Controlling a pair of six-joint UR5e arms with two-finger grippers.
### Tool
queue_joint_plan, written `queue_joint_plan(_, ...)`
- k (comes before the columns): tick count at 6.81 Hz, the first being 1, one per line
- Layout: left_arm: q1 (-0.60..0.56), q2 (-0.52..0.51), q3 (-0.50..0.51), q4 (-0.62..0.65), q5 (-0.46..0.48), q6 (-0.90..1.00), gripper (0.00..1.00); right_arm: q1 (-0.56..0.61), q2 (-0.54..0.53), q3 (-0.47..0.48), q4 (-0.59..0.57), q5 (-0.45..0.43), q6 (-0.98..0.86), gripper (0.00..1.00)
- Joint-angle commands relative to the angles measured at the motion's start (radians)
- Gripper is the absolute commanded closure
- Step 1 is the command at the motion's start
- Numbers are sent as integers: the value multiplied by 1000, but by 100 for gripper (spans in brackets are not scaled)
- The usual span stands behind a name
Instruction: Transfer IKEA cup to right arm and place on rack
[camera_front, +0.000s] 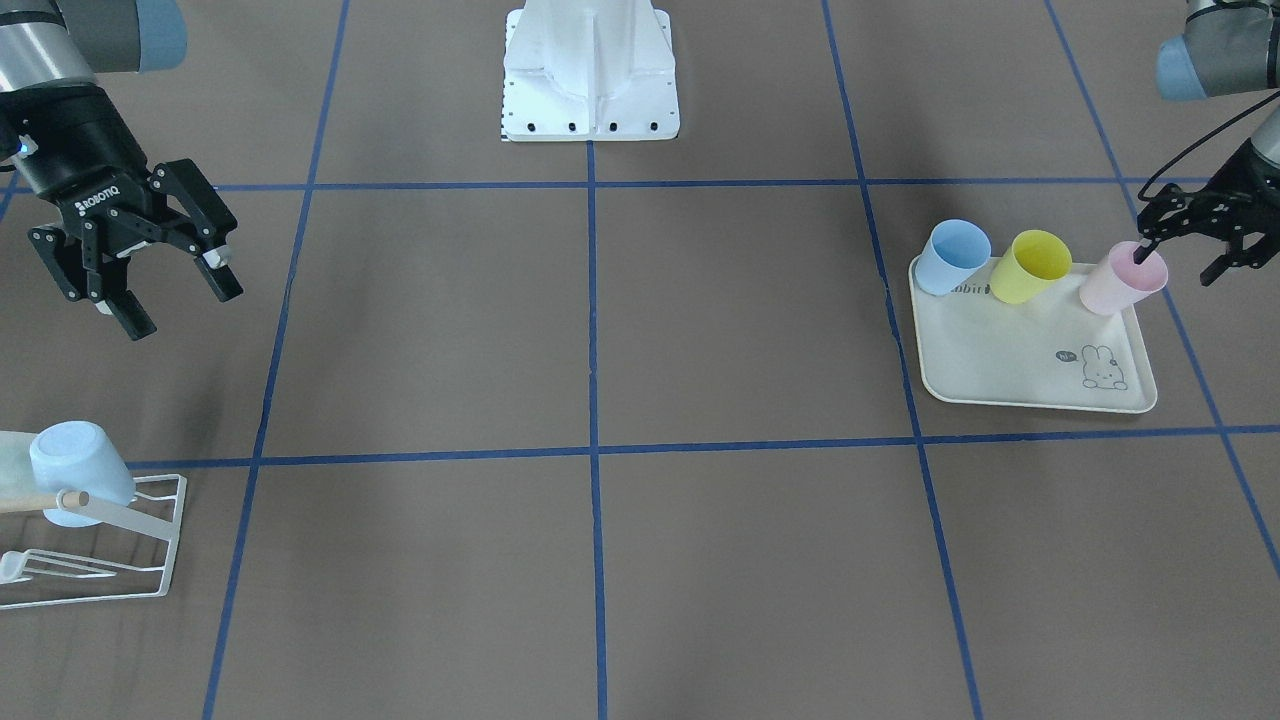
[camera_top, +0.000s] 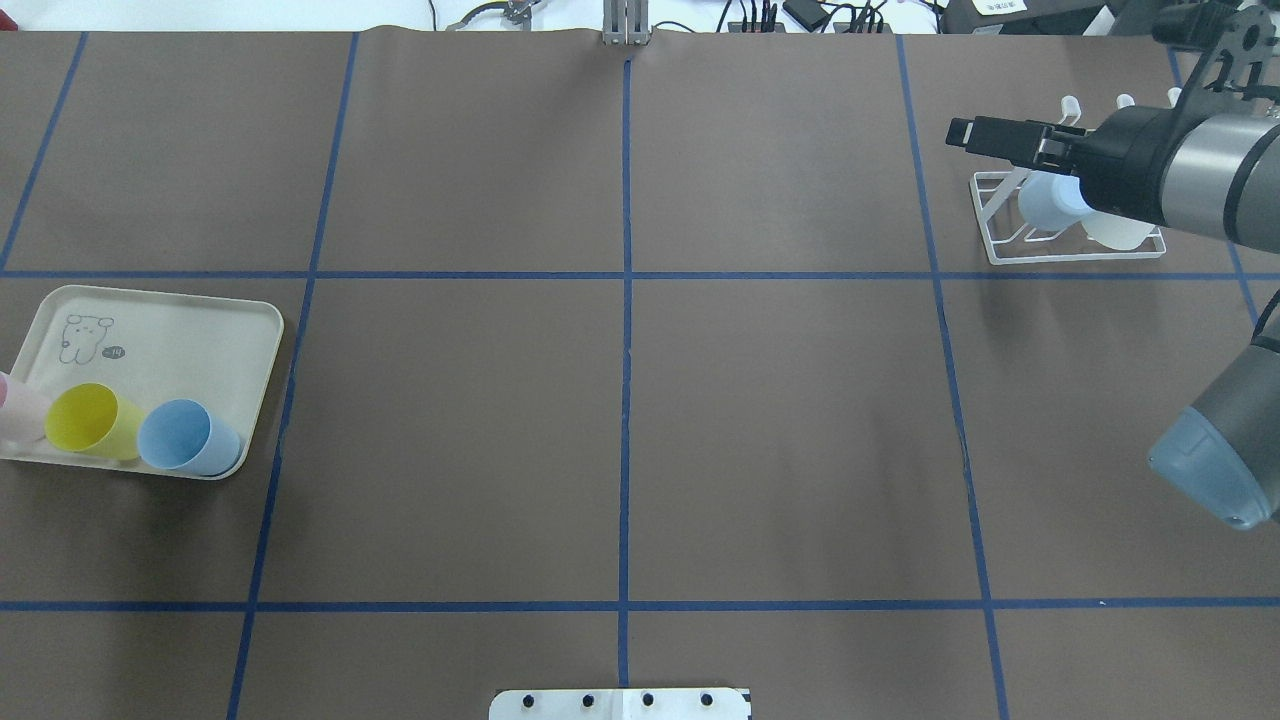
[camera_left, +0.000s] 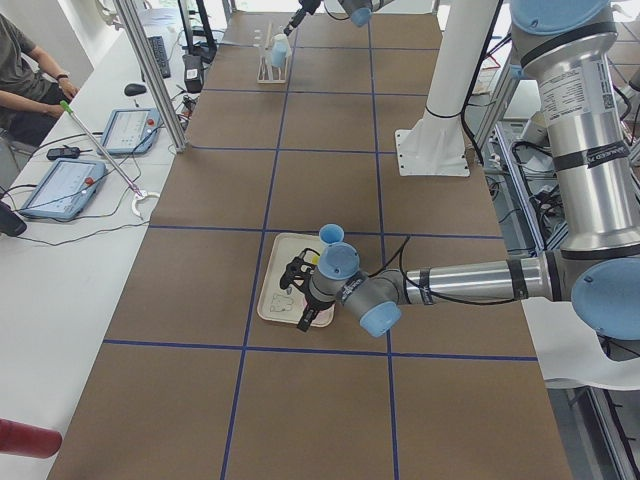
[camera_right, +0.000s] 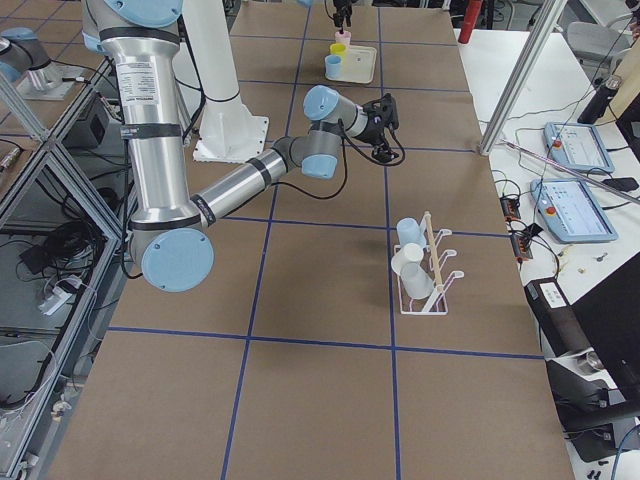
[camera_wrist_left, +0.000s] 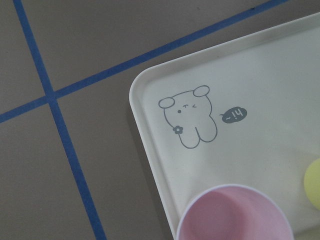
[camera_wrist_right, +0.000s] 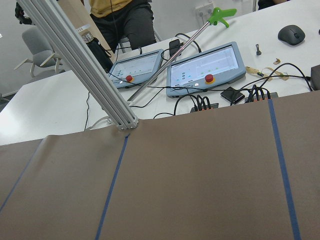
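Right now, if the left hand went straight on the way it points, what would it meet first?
The pink cup. The open left hand points down at its rim, one finger seemingly inside the mouth; the rabbit-print tray lies beneath. Depth is unclear.

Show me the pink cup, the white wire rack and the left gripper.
pink cup (camera_front: 1112, 287), front-facing view, on its side wall.
white wire rack (camera_front: 135, 519), front-facing view, on a slanted prong.
left gripper (camera_front: 1175, 266), front-facing view, midway between its fingertips.

Pink cup (camera_front: 1118, 283), yellow cup (camera_front: 1030, 266), lt-blue cup (camera_front: 951, 257), cream rabbit-print tray (camera_front: 1000, 350), wht wire rack (camera_front: 176, 530)
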Motion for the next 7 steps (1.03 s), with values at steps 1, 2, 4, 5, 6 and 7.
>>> queue_joint_plan(1,13,-7,9,0,0,-3,34,0,-1,0,1,0,1,0)
queue_joint_plan(2,13,-7,14,0,0,-1,49,0,1,1,1,0,1,0)
queue_joint_plan(4,15,-7,15,0,0,6,78,1,1,1,1,0,1,0)
queue_joint_plan(5,15,-7,15,0,0,6,86,0,1,1,1,0,1,0)
queue_joint_plan(6,15,-7,14,-3,0,6,100,0,1,1,1,0,1,0)
queue_joint_plan(7,10,-3,3,-5,0,8,100,0,1,4,1,0,1,0)
